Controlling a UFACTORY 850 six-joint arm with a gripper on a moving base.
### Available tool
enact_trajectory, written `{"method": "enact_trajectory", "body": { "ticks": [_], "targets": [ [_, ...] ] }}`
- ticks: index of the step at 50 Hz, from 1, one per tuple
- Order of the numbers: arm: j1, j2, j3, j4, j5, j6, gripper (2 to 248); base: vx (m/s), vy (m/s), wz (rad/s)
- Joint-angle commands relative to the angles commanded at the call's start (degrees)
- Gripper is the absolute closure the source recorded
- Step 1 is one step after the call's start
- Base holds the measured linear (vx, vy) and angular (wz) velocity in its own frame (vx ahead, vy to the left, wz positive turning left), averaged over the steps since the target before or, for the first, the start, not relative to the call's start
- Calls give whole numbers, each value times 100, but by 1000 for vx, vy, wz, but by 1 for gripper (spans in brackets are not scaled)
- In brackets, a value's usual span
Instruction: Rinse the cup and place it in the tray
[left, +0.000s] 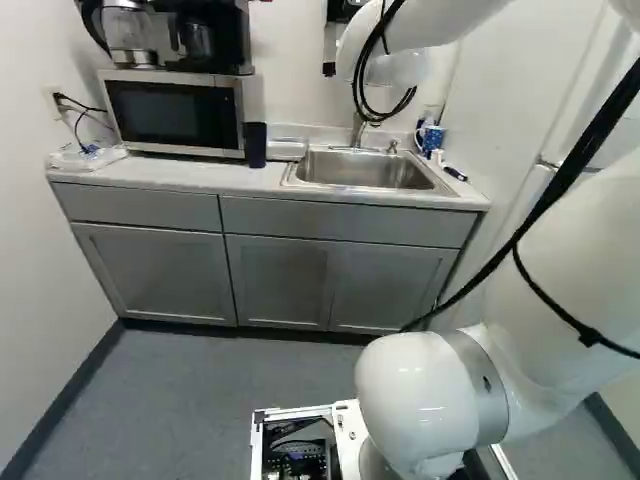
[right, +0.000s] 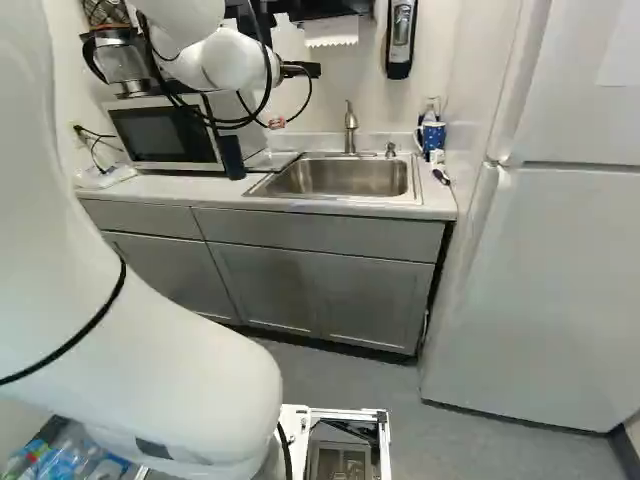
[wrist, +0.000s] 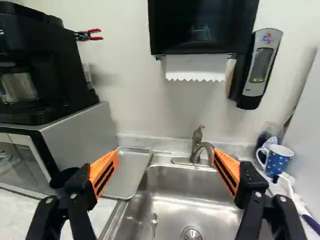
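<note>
At the end of the arm my gripper is mostly hidden, with a bit of orange showing. In the wrist view the gripper stands open, nothing between its orange pads. A dark, tall cup stands on the counter against the microwave's side; one finger partly covers this cup in the wrist view. The flat metal tray lies between microwave and sink, partly behind that same finger. Beyond the other finger is a blue mug with white dots, upright at the sink's far side. The faucet rises behind the sink.
The steel sink has a spoon in it. A microwave carries a coffee maker. A towel dispenser and soap dispenser hang on the wall. A brush lies near the mug. A fridge stands beside the counter.
</note>
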Motion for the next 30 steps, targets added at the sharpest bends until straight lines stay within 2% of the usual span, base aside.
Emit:
{"method": "enact_trajectory", "body": {
  "ticks": [30],
  "targets": [
    [0, 0, 0, 0, 0, 0, 3, 91, -39, 289]
  ]
}}
